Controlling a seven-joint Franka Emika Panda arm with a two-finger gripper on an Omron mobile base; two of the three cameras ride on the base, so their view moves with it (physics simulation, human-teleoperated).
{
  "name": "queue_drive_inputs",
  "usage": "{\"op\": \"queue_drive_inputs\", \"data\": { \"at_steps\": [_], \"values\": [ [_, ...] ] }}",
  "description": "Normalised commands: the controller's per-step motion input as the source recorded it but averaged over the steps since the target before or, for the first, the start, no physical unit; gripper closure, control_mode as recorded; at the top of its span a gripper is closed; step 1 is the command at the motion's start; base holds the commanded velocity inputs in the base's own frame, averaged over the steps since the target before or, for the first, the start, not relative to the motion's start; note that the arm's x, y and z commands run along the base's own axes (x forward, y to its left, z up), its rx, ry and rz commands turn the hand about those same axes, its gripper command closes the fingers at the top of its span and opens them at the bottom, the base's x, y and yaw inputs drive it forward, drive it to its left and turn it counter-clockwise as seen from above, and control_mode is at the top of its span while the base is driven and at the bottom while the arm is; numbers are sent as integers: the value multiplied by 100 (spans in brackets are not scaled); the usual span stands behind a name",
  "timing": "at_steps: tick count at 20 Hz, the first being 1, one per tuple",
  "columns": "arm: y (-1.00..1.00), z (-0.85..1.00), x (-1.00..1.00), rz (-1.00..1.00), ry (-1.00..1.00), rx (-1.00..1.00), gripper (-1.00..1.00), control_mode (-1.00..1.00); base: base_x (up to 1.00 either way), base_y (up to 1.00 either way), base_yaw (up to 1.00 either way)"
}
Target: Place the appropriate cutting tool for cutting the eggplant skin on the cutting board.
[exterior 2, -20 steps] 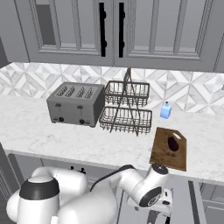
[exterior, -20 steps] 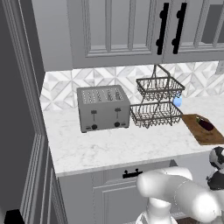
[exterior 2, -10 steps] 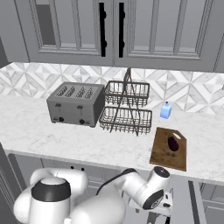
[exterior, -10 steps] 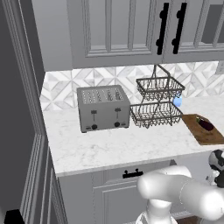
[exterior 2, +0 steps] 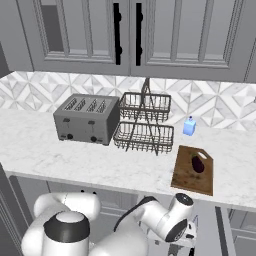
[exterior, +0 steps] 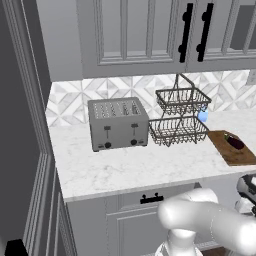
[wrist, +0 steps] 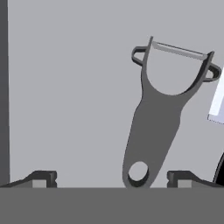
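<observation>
While reaching low, below counter height, works inside what appears to be a grey drawer (wrist: 65, 87). Left to right in the hand view: bare flat floor, then a Y-shaped peeler (wrist: 154, 127) lying flat, blade end far, hanging-hole end nearest, then a pale blade-like sliver (wrist: 217, 103) and a dark edge at the right border, too cropped to identify. Gripper (wrist: 111, 179) stands fully apart and grips nothing, the left fingertip (wrist: 40, 178) well clear of the handle, the right one just beside it. Peeler handle tilts slightly, so probably calls for a small shift toward the handle and a roll before closing across its flat sides. Ample free floor on the left for approach; crowded on the right.

Left to right on the marble counter in the right base view: toaster (exterior 2: 88, 119), two-tier wire basket (exterior 2: 145, 125), small blue bottle (exterior 2: 189, 126), then the cutting board (exterior 2: 186, 180) near the front edge with the eggplant (exterior 2: 198, 163) on its far half. Near half of the board lies bare, apparently enough room to set the peeler down.
</observation>
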Motion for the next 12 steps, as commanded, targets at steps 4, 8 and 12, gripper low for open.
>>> {"op": "queue_drive_inputs", "data": {
  "at_steps": [4, 8, 12],
  "values": [
    [-1, -32, 5, 0, 0, 0, -100, -100, 0, 0, 0],
    [-10, -29, 2, 0, 0, 0, -100, -100, 0, 0, 0],
    [0, -28, 0, -1, 0, 0, -100, -100, 0, 0, 0]
  ]
}}
